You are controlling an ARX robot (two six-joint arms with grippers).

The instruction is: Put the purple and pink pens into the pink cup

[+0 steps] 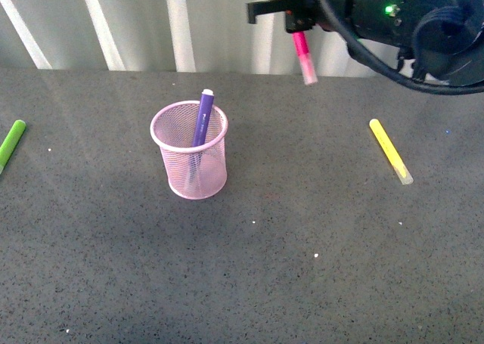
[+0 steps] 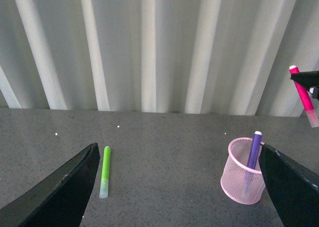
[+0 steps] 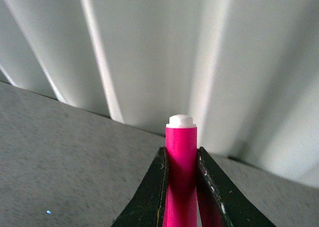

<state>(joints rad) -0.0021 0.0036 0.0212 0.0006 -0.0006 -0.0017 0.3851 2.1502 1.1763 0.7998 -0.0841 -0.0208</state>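
The pink cup (image 1: 189, 161) stands on the grey table left of centre, with the purple pen (image 1: 201, 125) leaning inside it, its top poking above the rim. High at the back right, my right gripper (image 1: 296, 19) is shut on the pink pen (image 1: 304, 57), which hangs nearly upright with its clear cap down, well above the table and to the right of the cup. In the right wrist view the pink pen (image 3: 180, 157) sits clamped between both fingers. My left gripper (image 2: 177, 187) is open, its fingers framing the cup (image 2: 243, 179) and purple pen (image 2: 254, 149).
A yellow marker (image 1: 390, 150) lies on the table at the right. A green marker (image 1: 10, 144) lies at the left edge; the left wrist view shows the green marker (image 2: 105, 171) too. A white corrugated wall (image 1: 136, 26) closes off the back.
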